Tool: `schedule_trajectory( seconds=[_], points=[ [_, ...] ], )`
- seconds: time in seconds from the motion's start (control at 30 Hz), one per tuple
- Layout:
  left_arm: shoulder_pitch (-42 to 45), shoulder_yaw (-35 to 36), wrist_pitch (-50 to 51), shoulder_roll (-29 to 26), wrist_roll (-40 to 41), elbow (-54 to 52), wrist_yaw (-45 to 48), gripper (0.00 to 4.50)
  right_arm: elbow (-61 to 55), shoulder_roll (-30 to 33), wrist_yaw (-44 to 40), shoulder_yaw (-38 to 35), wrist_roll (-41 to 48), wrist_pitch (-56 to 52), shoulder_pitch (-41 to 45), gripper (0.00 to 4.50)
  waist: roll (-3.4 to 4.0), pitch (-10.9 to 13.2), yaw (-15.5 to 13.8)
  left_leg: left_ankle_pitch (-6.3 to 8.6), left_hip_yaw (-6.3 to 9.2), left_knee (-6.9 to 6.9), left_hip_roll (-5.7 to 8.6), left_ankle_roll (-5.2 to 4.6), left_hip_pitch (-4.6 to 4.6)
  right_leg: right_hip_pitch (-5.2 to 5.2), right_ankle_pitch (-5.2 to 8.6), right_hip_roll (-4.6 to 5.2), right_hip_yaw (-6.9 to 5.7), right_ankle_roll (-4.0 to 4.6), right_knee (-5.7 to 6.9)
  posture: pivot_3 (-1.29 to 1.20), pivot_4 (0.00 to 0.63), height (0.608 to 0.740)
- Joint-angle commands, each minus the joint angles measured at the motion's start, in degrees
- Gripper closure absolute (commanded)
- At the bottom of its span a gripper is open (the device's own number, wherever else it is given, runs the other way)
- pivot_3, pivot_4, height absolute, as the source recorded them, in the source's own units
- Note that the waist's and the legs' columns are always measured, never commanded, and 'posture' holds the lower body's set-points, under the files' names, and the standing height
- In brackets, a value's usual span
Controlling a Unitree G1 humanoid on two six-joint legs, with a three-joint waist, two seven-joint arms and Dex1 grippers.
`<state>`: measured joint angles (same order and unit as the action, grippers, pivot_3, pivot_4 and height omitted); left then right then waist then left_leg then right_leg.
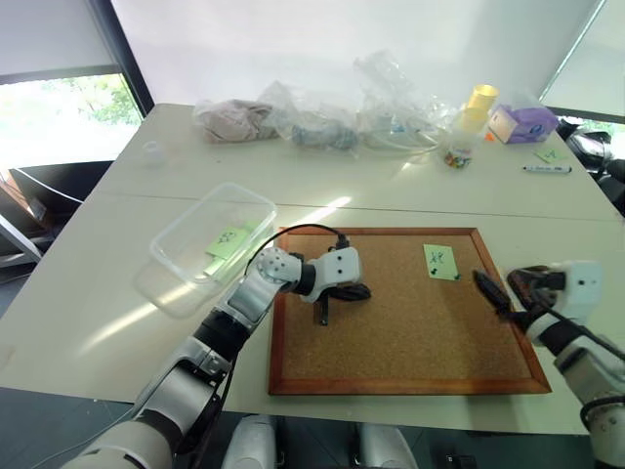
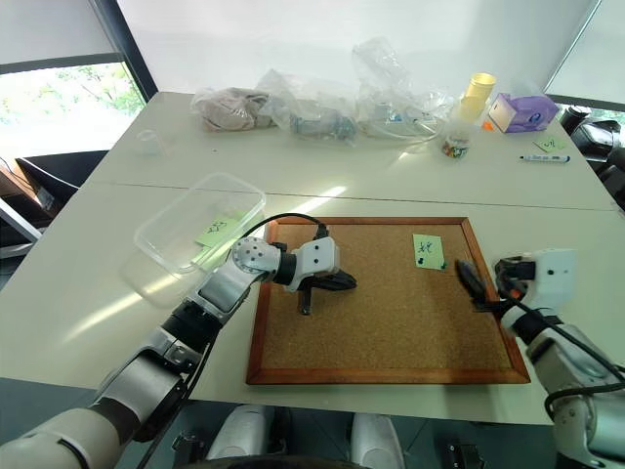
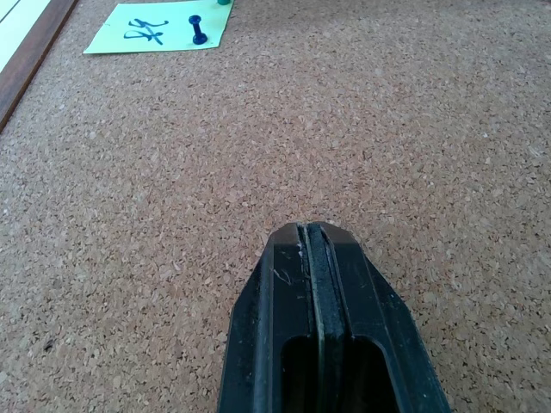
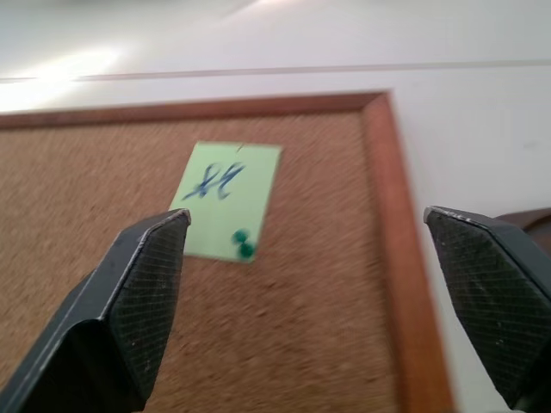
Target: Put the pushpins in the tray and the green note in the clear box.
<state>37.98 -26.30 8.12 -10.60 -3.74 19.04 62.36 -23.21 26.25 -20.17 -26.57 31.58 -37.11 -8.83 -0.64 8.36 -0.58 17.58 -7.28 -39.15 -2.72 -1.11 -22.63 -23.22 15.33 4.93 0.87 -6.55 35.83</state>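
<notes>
A pale-green note (image 1: 439, 261) with dark-blue scribbles lies on the corkboard (image 1: 410, 332) near its far right, held by pushpins: a blue one (image 3: 199, 30) and a green one (image 4: 244, 243). My left gripper (image 1: 363, 291) rests shut on the bare cork left of centre, holding nothing. My right gripper (image 1: 508, 288) hovers open over the board's right edge, pointing toward the note. The clear box (image 1: 186, 256) stands left of the board with another green note (image 1: 228, 239) inside. A dark-brown rim, apparently the tray (image 4: 527, 217), peeks out beside my right finger, off the board's right side.
Wrinkly plastic bags (image 1: 322, 122) line the table's far side. Yellow cups (image 1: 479, 103), a small jar of coloured pins (image 1: 457, 156), a purple box (image 1: 522, 124), a marker (image 1: 547, 169) and a further green note (image 1: 552, 153) sit at the back right.
</notes>
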Motion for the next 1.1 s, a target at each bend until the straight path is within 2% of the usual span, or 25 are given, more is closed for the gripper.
schedule_trajectory(
  seconds=[0.03, 0.37, 0.47, 0.53, 0.7, 1.1],
  points=[
    [-0.46, -2.51, 0.31, 0.33, -0.81, 0.86, 1.04, 4.5, 0.46, -1.11, 1.13, 2.42, -2.09, 2.34, 1.36, 0.02, 0.0, 0.0, 0.0, 0.0, 0.0, 0.0, 0.0, 0.0, -0.01, -0.01, 0.0, 0.01, -0.01, 0.0, -0.01, 0.0, 0.15, 0.74],
    [-0.43, -2.43, 0.44, 0.13, -0.89, 0.77, 1.06, 4.5, 7.03, -2.03, 1.86, 5.48, -5.28, 5.94, 5.28, 0.02, 0.01, 0.0, 0.0, 0.03, -0.01, 0.0, 0.03, -0.06, -0.09, -0.01, 0.0, 0.05, -0.04, 0.0, -0.13, 0.0, 0.15, 0.74],
    [-0.6, -2.47, 0.67, 0.06, -0.92, 0.52, 1.01, 4.5, 7.83, -2.17, 1.67, 5.68, -5.64, 6.42, 5.71, 0.83, 0.0, 0.0, 0.0, 0.03, -0.01, 0.0, 0.03, -0.06, -0.11, -0.02, -0.01, 0.05, -0.05, -0.01, -0.15, 0.0, 0.15, 0.74],
    [-0.73, -2.44, 0.71, -0.09, -0.92, 0.4, 1.03, 4.5, 8.51, -2.28, 1.62, 5.88, -5.92, 6.69, 6.15, 1.76, 0.0, 0.0, 0.02, 0.03, -0.01, 0.0, 0.03, -0.06, -0.11, -0.02, -0.01, 0.05, -0.04, -0.01, -0.16, 0.0, 0.15, 0.74],
    [-0.7, -2.47, 0.75, -0.23, -0.95, 0.43, 1.02, 4.5, 9.12, -2.66, 1.46, 6.01, -5.93, 7.09, 6.64, 4.43, 0.01, 0.0, 0.01, 0.03, -0.01, 0.0, 0.03, -0.06, -0.11, -0.02, -0.01, 0.05, -0.05, -0.01, -0.17, 0.0, 0.15, 0.74],
    [-0.55, -3.17, 1.25, -0.72, -1.52, 0.57, 1.62, 4.5, 8.14, -4.01, 2.3, 5.2, -6.49, 10.77, 5.79, 4.47, 0.01, 0.0, 0.05, 0.04, -0.01, 0.0, 0.03, -0.08, -0.13, -0.01, -0.01, 0.06, -0.05, -0.01, -0.22, 0.0, 0.15, 0.74]
  ],
)
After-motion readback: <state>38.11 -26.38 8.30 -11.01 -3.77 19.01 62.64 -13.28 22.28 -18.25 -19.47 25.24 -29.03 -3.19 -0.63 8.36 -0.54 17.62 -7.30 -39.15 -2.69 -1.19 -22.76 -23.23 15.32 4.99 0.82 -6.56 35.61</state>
